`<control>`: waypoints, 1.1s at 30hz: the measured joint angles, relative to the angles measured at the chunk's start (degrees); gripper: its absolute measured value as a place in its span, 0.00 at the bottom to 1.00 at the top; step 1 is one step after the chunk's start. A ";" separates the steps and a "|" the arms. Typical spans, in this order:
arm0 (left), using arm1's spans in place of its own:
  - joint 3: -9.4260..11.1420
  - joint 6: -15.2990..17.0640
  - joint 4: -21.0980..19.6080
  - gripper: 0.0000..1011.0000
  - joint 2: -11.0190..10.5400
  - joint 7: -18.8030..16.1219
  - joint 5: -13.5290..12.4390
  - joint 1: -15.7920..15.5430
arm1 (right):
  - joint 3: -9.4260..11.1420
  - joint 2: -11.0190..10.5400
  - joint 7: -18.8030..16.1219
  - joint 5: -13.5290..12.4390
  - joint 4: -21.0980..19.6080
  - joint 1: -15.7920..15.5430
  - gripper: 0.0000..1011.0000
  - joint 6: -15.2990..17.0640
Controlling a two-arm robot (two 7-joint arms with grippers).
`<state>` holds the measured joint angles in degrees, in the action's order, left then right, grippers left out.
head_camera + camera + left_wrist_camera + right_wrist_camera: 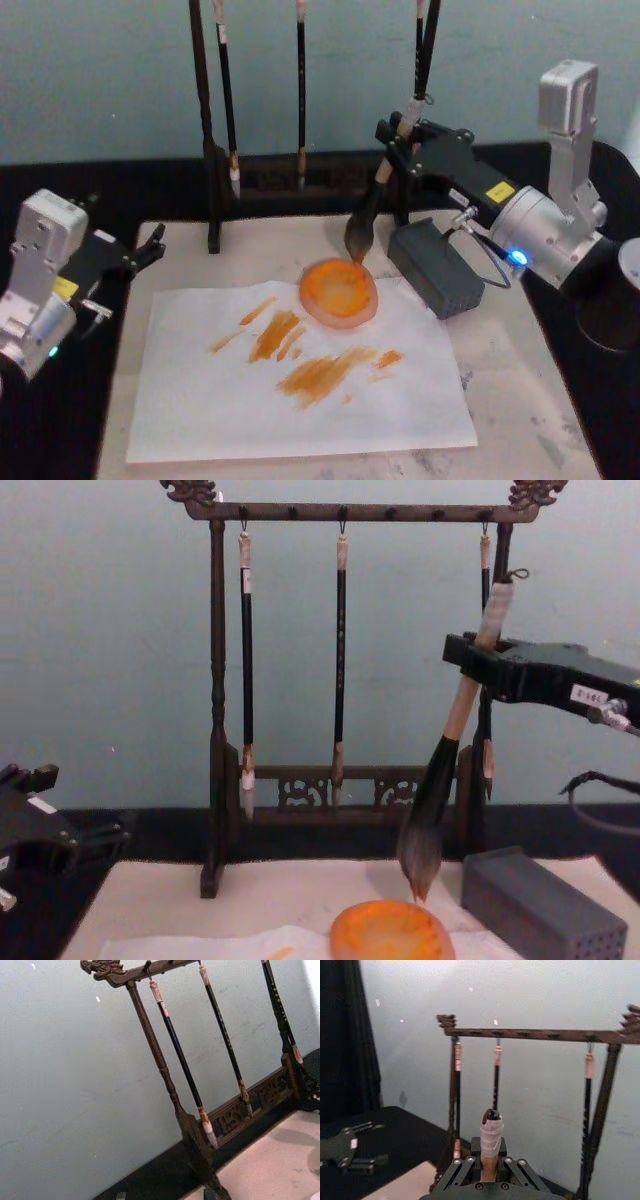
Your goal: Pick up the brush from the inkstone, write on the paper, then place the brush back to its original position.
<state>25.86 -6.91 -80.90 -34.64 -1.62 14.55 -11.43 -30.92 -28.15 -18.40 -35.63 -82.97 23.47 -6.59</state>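
The carved dark wooden rack (216,680) stands across the back of the table with three thin brushes hanging from its bar. In front of it lies the cream mat (520,400). On the mat is the paper (300,440), white, slightly wrinkled and streaked with several orange strokes, but my writing is still to come.

My left gripper (150,245) sits parked at the mat's left edge, fingers spread and empty. A grey perforated block (435,268) rests just right of the inkstone (338,292), a round glossy orange dish on the paper's far edge.

My right gripper (475,660) is clamped on the brush (455,720), high on the tan handle just below the whitish wrapped end. The brush hangs nearly upright. Its bristle tip is at the dish's far rim, and I cannot tell whether it touches.

I expect the brush to be light, with a stiff handle that takes a firm pinch. The soft, loaded bristles would splay and smear under any pressure, so the handle is the only place to hold.

A yellow label (500,192) on the right gripper and a white one (583,693) carry print too small to read.
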 joint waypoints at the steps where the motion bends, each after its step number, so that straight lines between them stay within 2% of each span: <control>1: 0.00 0.00 0.00 0.99 0.00 0.00 0.00 0.00 | -0.03 -0.19 -0.23 0.33 -0.34 -0.15 0.17 -0.13; 12: 0.00 0.00 0.00 0.99 0.00 0.00 0.00 0.00 | 0.75 -2.91 -2.72 2.35 -5.92 -3.96 0.17 -0.70; 24: 0.00 0.00 0.00 0.99 0.00 0.00 0.00 0.00 | 2.74 -5.96 -5.67 2.24 -11.03 -9.54 0.17 -1.66; 33: 0.01 0.00 0.00 0.99 0.00 0.00 0.00 0.00 | 4.29 -7.72 -8.58 0.76 -13.85 -12.88 0.17 -1.40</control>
<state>25.87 -6.91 -80.90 -34.64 -1.62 14.55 -11.43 -26.63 -35.87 -26.98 -34.87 -96.82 10.59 -7.99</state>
